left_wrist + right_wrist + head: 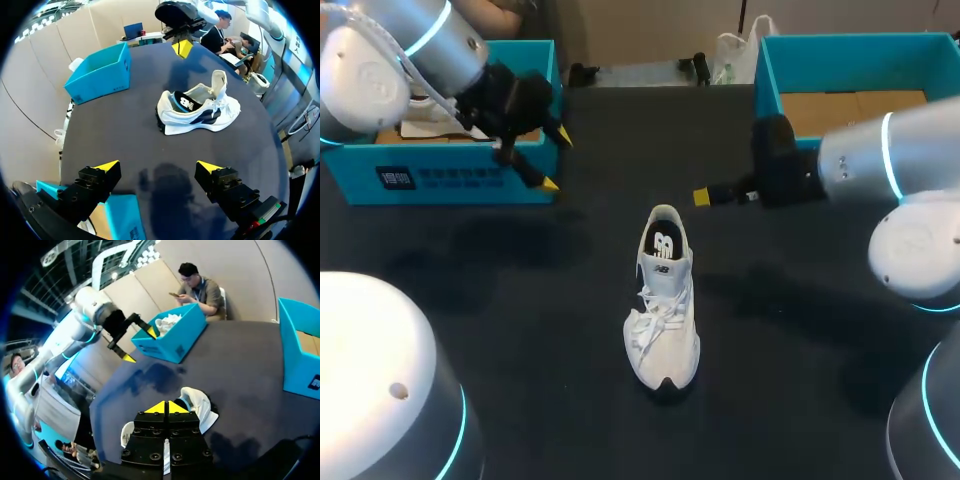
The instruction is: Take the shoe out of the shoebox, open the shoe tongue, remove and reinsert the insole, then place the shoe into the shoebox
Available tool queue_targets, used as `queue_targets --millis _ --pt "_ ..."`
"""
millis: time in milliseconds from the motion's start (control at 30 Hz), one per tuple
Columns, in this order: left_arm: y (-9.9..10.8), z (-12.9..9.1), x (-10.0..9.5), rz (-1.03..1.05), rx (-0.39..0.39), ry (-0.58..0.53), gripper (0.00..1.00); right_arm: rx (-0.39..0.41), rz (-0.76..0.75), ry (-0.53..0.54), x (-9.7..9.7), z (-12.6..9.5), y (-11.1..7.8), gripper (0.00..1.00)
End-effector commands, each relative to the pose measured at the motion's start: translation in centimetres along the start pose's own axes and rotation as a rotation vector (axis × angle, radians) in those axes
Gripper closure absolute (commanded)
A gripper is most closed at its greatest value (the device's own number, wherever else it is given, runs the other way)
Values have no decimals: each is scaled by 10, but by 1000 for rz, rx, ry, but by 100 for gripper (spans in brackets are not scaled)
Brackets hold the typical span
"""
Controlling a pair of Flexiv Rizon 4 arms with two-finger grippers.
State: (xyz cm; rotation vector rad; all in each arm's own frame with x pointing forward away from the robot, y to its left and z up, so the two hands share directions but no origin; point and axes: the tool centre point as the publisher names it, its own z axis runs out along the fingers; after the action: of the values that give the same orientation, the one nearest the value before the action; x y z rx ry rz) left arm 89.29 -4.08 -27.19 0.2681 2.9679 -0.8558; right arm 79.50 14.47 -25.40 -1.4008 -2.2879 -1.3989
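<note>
While shoe (665, 320) stands on table (520, 300) between left box (460, 180) and right box (770, 80), right gripper (703, 197) is the nearer one.
Shoe upright on sole; long axis runs near–far, toe toward robot, heel at far end, tongue (218, 82) raised. Right gripper: tips pressed together, empty, near heel on its right side, aimed across the axis. Left gripper (556, 162): fingers spread, empty, by left box, farther from heel, shoe side-on ahead of it. Judgement: insole work starts at the heel opening; right arm has the shorter approach but must open first.
</note>
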Motion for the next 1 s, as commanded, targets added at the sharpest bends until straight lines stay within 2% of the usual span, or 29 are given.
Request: queue_targets --millis 33,133,200,333,400,633,1000 --pt "7 -8 -3 -5 11 -14 0 29 17 -250 11 8 1 100" --pt "7 -8 -3 -5 11 -14 0 24 28 -292 15 12 2 100" --pt "7 -8 -3 -5 11 -14 0 62 28 -361 18 15 2 100" --pt "7 -8 -3 -5 11 -14 0 90 24 -472 25 20 2 100" --pt "7 -8 -3 -5 11 -14 0 59 32 -494 25 23 -1 100" --pt "7 -8 -3 -5 11 -14 0 38 61 -582 29 31 1 100" --pt "7 -8 -3 -5 11 -14 0 105 106 -687 34 47 1 100"
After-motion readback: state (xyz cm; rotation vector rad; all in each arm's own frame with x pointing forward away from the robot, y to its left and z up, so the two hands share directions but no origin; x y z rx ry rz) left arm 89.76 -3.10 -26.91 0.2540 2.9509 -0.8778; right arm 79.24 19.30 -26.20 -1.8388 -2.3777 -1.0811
